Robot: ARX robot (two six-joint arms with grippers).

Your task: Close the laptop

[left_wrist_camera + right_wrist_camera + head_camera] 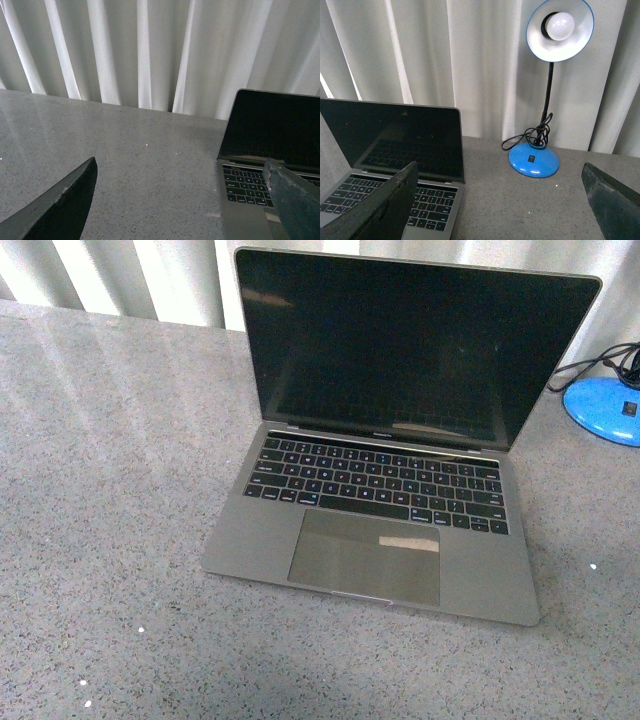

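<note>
left claw [180,162]: released, fingers spread wide with nothing between them. It hangs over bare table to the left of the laptop, apart from it, likely a waiting pose that leaves the lid's path free.
right claw [500,166]: also released and empty, its fingers wide apart. It looks across the laptop's right corner toward the lamp. Neither arm shows in the front view, so both seem to be held back, short of the work.
table [110,540]: grey speckled top. The stretch nearest the robot is bare.
laptop [380,480]: lies flat on the table, right of centre, turned slightly, front edge toward the robot. Fully open, so the task is not yet begun.
trackpad [365,555]: nearest part of the base, with the black keys [380,478] just behind it. Nothing rests on either to block the lid.
screen [400,345]: black, standing up and leaning back past upright. Its top edge is probably the place to push, forward and down. A push low near the hinge could slide the base instead.
lamp [547,90]: blue base, cord [530,136] coiled on it. It stands near the laptop's far right corner but apart, close enough for the right arm to mind.
curtain [150,50]: pale folds behind the table's far edge.
</note>
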